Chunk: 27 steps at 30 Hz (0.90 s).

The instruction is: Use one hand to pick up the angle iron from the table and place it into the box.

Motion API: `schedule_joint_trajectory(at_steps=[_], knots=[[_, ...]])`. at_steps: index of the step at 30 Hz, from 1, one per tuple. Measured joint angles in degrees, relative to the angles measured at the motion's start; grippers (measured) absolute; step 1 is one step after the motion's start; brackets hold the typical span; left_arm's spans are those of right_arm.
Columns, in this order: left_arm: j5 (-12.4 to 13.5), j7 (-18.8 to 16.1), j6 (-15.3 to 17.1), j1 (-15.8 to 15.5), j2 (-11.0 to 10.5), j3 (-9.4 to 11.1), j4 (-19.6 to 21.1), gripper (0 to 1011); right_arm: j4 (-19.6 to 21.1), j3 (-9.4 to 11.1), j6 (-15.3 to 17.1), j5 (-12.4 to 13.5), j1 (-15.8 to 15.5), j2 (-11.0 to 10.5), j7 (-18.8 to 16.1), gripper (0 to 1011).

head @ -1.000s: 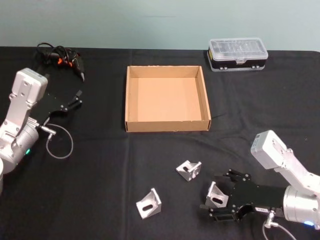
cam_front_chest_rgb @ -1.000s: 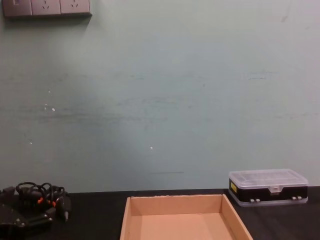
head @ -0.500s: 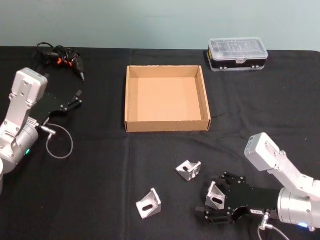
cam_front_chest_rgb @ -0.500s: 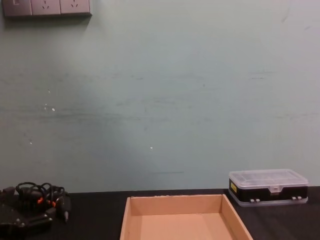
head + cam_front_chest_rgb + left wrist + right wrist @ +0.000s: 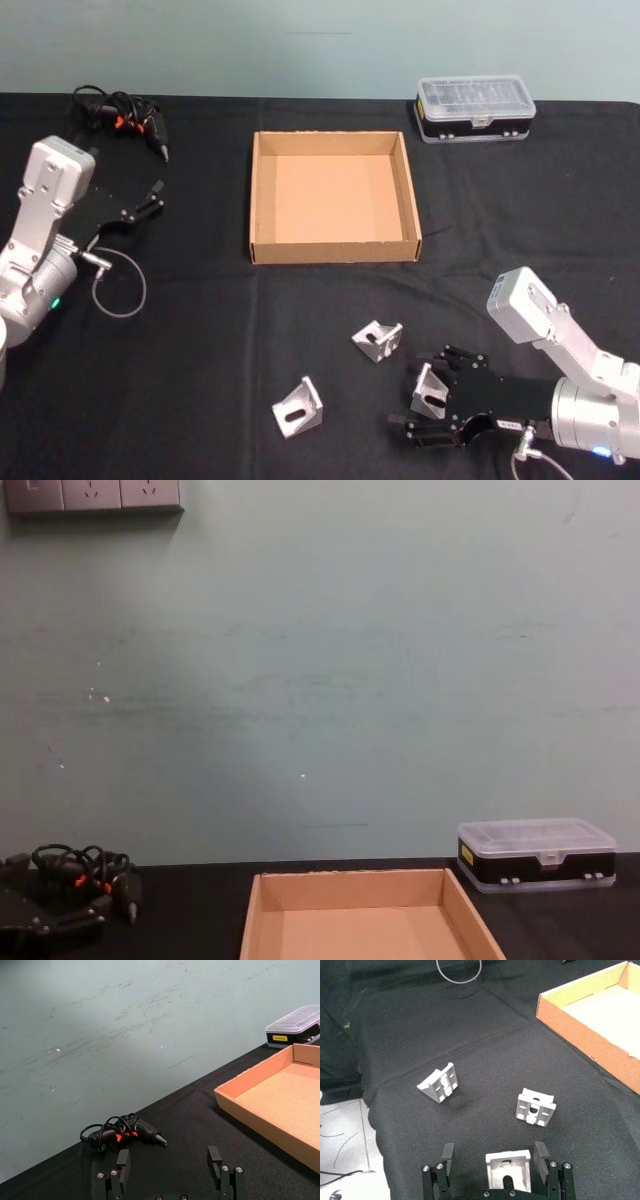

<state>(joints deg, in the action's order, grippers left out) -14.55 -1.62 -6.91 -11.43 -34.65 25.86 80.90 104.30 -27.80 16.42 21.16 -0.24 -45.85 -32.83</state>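
Three angle irons (image 5: 377, 340) lie outside the cardboard box (image 5: 335, 251).

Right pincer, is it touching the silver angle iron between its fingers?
Cannot tell. Right wrist view: open right pincer straddles the silver metal angle iron; one finger stands clear, the other too close to judge.

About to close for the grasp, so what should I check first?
1. Right pincer open: ok.
2. Angle iron between its fingers: ok.
3. Iron centred in the gap: not ok, it sits nearer one finger.
4. Nearest other angle iron apart from the pincer: ok.
5. Box open and empty: ok.
6. Left pincer parked far left, away from the box: ok.
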Motion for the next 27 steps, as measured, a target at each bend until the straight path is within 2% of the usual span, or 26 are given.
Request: schedule_joint_trajectory(at_steps=[6, 10, 21, 25, 27], knots=[[0.0, 0.0, 0.0, 0.0, 0.0, 0.0, 0.0, 1011, -0.6, -0.1, -0.1, -0.1, 0.3, 0.5, 0.1, 1003], [0.0, 0.0, 0.0, 0.0, 0.0, 0.0, 0.0, 1011, -0.9, -0.2, -0.1, -0.3, 0.6, 0.9, 0.4, 964], [0.0, 0.0, 0.0, 0.0, 0.0, 0.0, 0.0, 1011, -1.2, 0.2, -0.2, -0.1, 0.4, 1.3, 0.8, 678], [0.0, 0.0, 0.0, 0.0, 0.0, 0.0, 0.0, 1011, -1.2, 0.3, -0.3, -0.1, 0.3, 1.3, 0.9, 512], [0.0, 0.0, 0.0, 0.0, 0.0, 0.0, 0.0, 1011, -1.1, 0.4, -0.4, -0.1, 0.3, 1.3, 0.9, 481]])
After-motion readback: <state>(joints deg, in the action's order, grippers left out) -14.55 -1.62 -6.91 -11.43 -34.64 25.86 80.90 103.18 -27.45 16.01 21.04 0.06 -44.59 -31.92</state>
